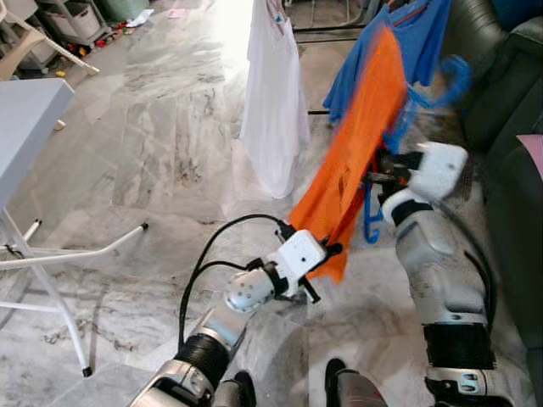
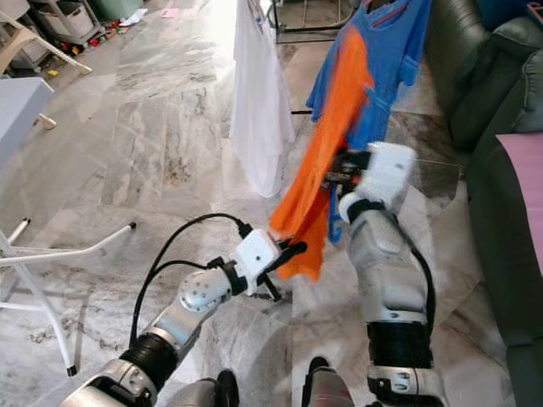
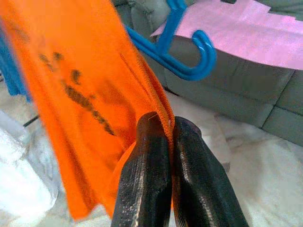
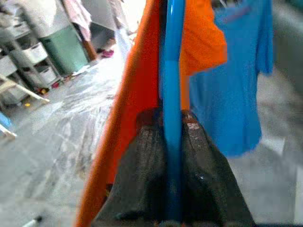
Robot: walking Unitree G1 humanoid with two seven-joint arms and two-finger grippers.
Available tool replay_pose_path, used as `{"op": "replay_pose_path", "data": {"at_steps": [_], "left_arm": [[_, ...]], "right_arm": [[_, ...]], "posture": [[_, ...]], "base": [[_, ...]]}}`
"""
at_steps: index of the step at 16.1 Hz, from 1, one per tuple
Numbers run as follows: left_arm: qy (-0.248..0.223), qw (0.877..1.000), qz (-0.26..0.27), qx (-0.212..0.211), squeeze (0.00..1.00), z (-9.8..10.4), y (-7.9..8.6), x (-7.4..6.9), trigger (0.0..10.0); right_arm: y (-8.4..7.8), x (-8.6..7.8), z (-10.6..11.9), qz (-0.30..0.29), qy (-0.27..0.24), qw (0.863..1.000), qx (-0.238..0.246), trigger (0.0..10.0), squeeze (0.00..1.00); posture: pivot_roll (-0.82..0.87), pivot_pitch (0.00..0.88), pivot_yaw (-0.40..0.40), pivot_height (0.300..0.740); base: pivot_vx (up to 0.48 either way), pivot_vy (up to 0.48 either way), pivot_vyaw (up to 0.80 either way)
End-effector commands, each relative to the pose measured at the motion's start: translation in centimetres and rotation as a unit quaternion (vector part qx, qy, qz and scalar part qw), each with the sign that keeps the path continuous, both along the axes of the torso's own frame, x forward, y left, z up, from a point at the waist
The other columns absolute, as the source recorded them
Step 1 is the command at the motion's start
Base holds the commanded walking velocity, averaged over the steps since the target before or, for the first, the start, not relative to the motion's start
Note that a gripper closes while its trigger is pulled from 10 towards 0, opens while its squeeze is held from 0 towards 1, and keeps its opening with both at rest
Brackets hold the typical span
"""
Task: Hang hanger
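The blue plastic hanger [image 4: 171,90] sits upright btwn the right gripper's [image 4: 172,124] jaws, which are closed tight on its bar; in the left head view much of it shows to the right of the cloth, w/ a curved blue piece [image 1: 372,222] showing below the right wrist. The orange t-shirt [image 1: 361,144] hangs beside it, blurred, stretching diagonally from near the blue shirt [image 1: 420,34] down to the left gripper [image 3: 170,130]. The left gripper's jaws are pinched shut on the orange shirt's hem, no gap showing. The left wrist view also catches the hanger's hook [image 3: 199,56] against the grey sofa [image 3: 246,104] and a pink cloth [image 3: 255,33] on it.

Step in hand, as I read it: the hanger has yet to go into the shirt, and then the whole thing has to go up to the rail alongside the blue shirt and the white garment [image 1: 273,110]. Rail itself is out of frame, so can't tell hook clearance.

To do it well: keep the right grip firm and hook pointing up, raise straight once the shirt is on. The left should let go of the hem before the lift, or follow w/ slack; pulling down could drag the shirt off one shoulder of the hanger. Aim for a gap btwn hanging clothes so fabric doesn't snag. Sofa is close on the right, so swing the elbow inward. Marble floor [image 1: 153,127] and white folding frame [image 1: 59,254] are well apart from the work.
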State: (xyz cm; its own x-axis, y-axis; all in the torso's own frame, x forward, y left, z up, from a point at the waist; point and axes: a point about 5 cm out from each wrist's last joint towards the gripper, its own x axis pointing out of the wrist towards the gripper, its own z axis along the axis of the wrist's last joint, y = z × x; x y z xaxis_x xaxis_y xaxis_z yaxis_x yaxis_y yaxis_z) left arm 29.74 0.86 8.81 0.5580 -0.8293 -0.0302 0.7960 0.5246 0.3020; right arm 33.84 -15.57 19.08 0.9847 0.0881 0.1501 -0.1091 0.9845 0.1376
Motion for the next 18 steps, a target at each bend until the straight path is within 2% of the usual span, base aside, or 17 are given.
{"op": "replay_pose_path", "data": {"at_steps": [1, 2, 4, 6, 7, 9, 12, 16, 18], "left_arm": [[-0.001, 1.0, 0.002, 0.019, 0.0, -0.9, 0.1, -0.6, 10.0], [-0.012, 1.0, 0.015, 0.01, 0.0, -0.5, 0.0, -0.3, 10.0], [-0.027, 0.999, 0.029, -0.003, 0.0, 0.2, -0.1, 0.0, 10.0], [-0.019, 1.0, 0.012, 0.001, 0.0, -0.1, -0.4, -0.3, 10.0], [-0.015, 1.0, 0.001, 0.008, 0.0, -0.5, -0.7, -0.7, 10.0], [-0.01, 1.0, -0.018, 0.017, 0.0, -0.8, -1.1, -1.2, 10.0], [-0.009, 0.998, -0.046, 0.052, 0.0, -2.0, -1.4, -2.1, 10.0], [-0.019, 0.995, -0.08, 0.054, 0.0, -1.8, -2.0, -2.7, 10.0], [-0.015, 0.994, -0.095, 0.049, 0.0, -1.7, -2.5, -2.9, 10.0]], "right_arm": [[1.0, 0.0, 0.9, 0.027, -0.023, 0.999, -0.001, 10.0, 0.0], [1.5, -0.2, 0.2, 0.047, -0.008, 0.999, -0.011, 10.0, 0.0], [1.4, -0.4, -1.0, 0.041, 0.018, 0.999, 0.018, 10.0, 0.0], [0.1, -0.2, -0.9, -0.004, 0.016, 0.994, 0.106, 10.0, 0.0], [-0.7, 0.1, -0.5, -0.028, 0.013, 0.991, 0.133, 10.0, 0.0], [-1.2, 0.4, 0.0, -0.042, 0.01, 0.985, 0.17, 10.0, 0.0], [-1.8, 0.7, 1.0, -0.056, 0.005, 0.966, 0.254, 10.0, 0.0], [-2.2, 1.0, 1.0, -0.074, -0.002, 0.957, 0.279, 10.0, 0.0], [-2.1, 1.0, 0.7, -0.071, 0.003, 0.964, 0.254, 10.0, 0.0]], "posture": [[-0.15, 0.236, 0.095, 0.74], [-0.15, 0.238, 0.093, 0.74], [-0.16, 0.243, 0.09, 0.74], [-0.16, 0.249, 0.09, 0.74], [-0.17, 0.253, 0.092, 0.74], [-0.17, 0.256, 0.093, 0.74], [-0.16, 0.26, 0.092, 0.74], [-0.16, 0.268, 0.088, 0.74], [-0.16, 0.271, 0.087, 0.74]], "base": [[0.0, 0.0, 0.0], [0.0, 0.0, 0.0], [0.0, 0.0, 0.0], [0.0, 0.0, 0.0], [0.0, 0.0, 0.0], [0.0, 0.0, 0.0], [0.0, 0.0, 0.0], [0.0, 0.0, 0.0], [0.0, 0.0, 0.0]]}}
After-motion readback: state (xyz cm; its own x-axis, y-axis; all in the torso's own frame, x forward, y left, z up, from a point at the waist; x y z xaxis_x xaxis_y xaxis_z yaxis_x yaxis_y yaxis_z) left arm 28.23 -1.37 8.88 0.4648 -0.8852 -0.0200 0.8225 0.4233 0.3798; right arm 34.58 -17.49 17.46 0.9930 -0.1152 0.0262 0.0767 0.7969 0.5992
